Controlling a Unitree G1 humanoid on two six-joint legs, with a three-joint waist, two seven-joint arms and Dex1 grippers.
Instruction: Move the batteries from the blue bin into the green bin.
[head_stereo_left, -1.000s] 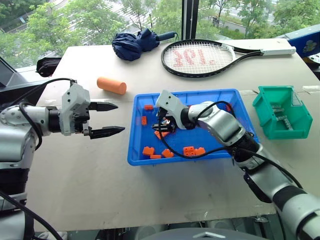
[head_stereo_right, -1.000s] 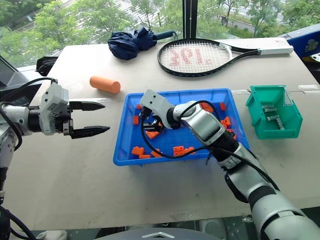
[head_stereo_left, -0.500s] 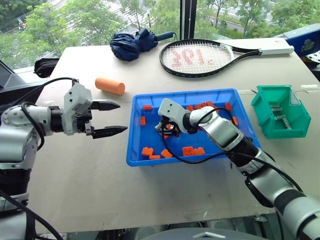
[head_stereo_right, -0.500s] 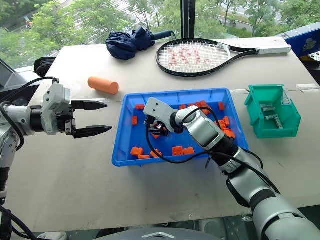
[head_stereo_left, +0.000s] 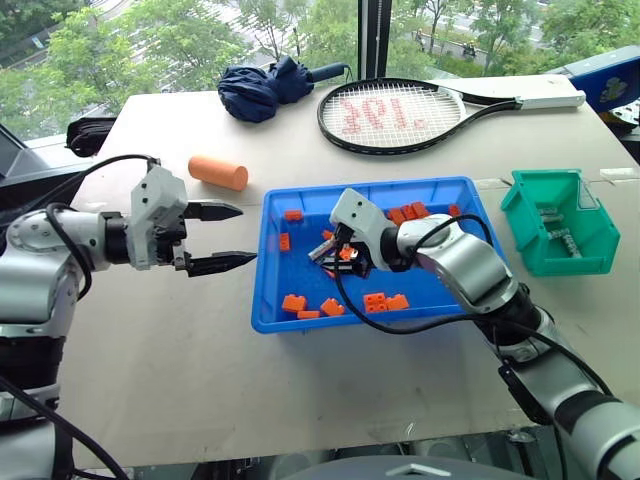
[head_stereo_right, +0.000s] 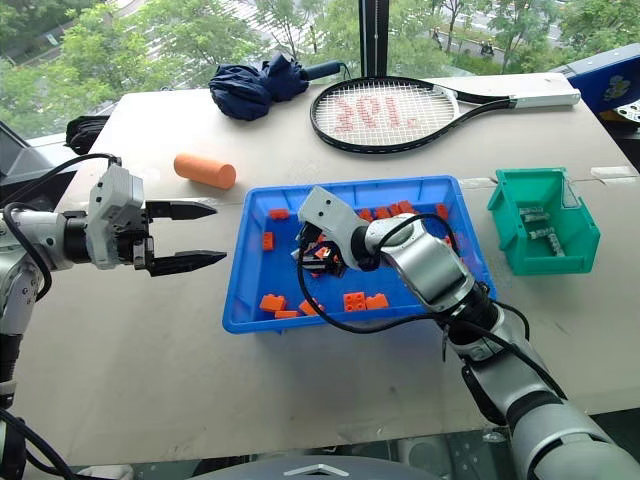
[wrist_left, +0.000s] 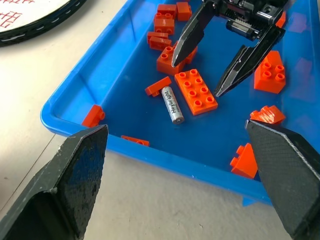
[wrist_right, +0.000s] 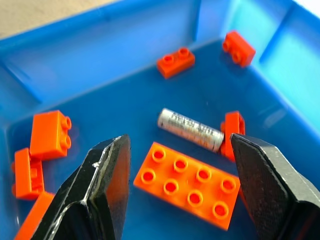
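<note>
Just ahead of the open right gripper (wrist_left: 227, 70) lies a battery (wrist_left: 172, 104).

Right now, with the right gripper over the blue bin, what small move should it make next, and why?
Probably lower the right gripper a little and centre it over the battery, then close. Its fingers are open and empty above the blue bin, and the battery lies flat on the floor beside the flat orange brick, just ahead of the fingertips. The green bin already holds other batteries.

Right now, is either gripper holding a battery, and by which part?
Neither. The right gripper hangs open above the battery lying on the blue bin's floor. The left gripper is open and empty beside the bin.
</note>
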